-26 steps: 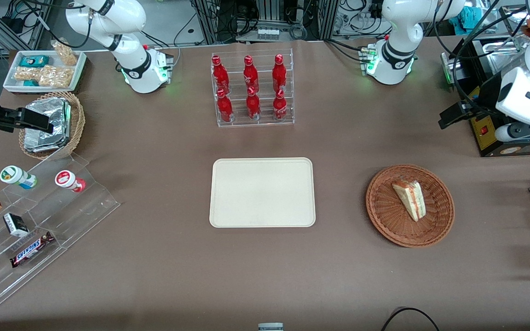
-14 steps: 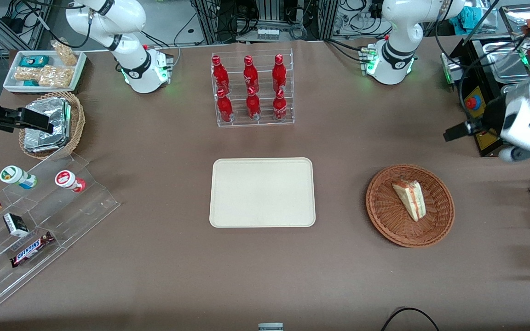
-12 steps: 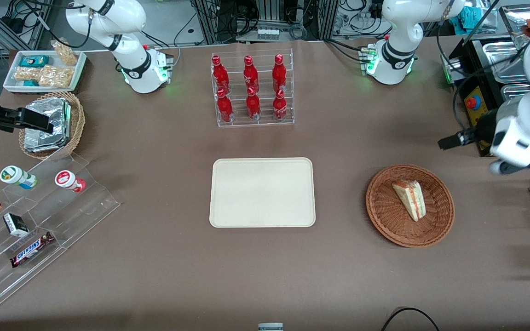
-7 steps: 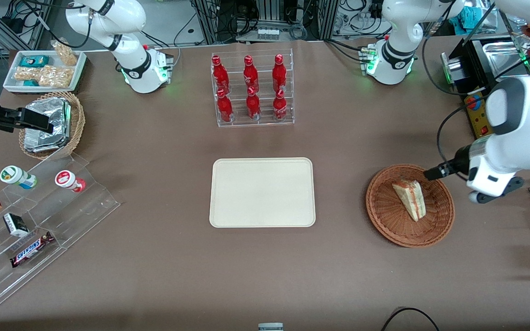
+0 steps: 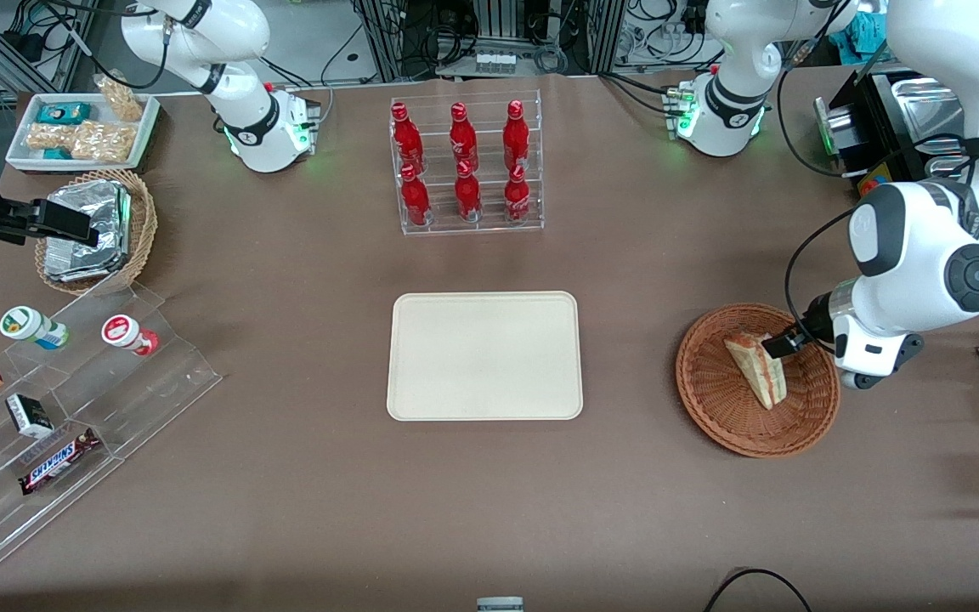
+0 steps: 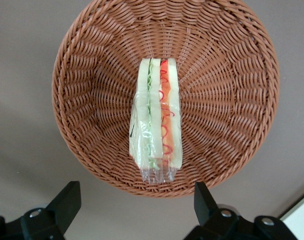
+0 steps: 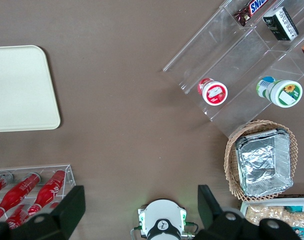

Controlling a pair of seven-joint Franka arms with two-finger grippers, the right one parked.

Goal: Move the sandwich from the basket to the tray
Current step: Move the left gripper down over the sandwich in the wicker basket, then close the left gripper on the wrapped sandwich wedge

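Observation:
The sandwich [image 5: 757, 370], a clear-wrapped wedge of pale bread with red and green filling, lies in the reddish-brown wicker basket [image 5: 710, 395] toward the working arm's end of the table. My left gripper [image 5: 783, 344] hovers over the basket, at the sandwich's wide end, without touching it. In the left wrist view the sandwich [image 6: 157, 127] rests in the middle of the basket [image 6: 232, 85], and my gripper [image 6: 135, 200] is open, its two black fingers [image 6: 67, 200] spread wider than the sandwich with nothing between them. The cream tray [image 5: 484, 355] lies bare at the table's middle.
A clear rack of red bottles [image 5: 464, 166] stands farther from the camera than the tray. Toward the parked arm's end are a tan basket with foil packets [image 5: 94, 229], a white snack tray [image 5: 82, 127] and a stepped acrylic shelf [image 5: 73, 399]. Black equipment [image 5: 880, 144] sits by the working arm.
My left arm has swung in from the table's end and come down, bringing the gripper from beside the black equipment to just over the basket and sandwich. Nothing else has moved.

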